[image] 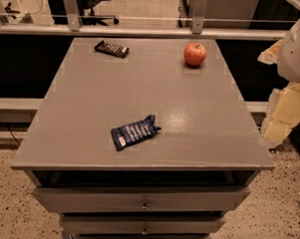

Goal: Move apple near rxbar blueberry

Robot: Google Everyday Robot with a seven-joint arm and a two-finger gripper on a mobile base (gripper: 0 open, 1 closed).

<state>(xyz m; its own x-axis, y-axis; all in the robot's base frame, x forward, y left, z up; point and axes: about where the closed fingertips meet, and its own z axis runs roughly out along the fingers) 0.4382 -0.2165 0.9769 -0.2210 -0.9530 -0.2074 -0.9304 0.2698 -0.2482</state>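
The apple (pixel 194 54) is small, round and red, and stands upright near the far right corner of the grey tabletop (pixel 189 133). The rxbar blueberry (pixel 134 132), a flat crinkled dark blue wrapper with white lettering, lies in the front middle of the top, well apart from the apple. My white arm (pixel 299 48) shows at the right edge of the view. The pale yellowish gripper (pixel 285 115) hangs below it, off the right side of the table, holding nothing that I can see and away from both things.
A dark brown bar wrapper (pixel 111 49) lies at the far left of the top. The table is a drawer cabinet with drawers (pixel 144 201) in front. A rail (pixel 144 31) runs behind it. Speckled floor lies on both sides.
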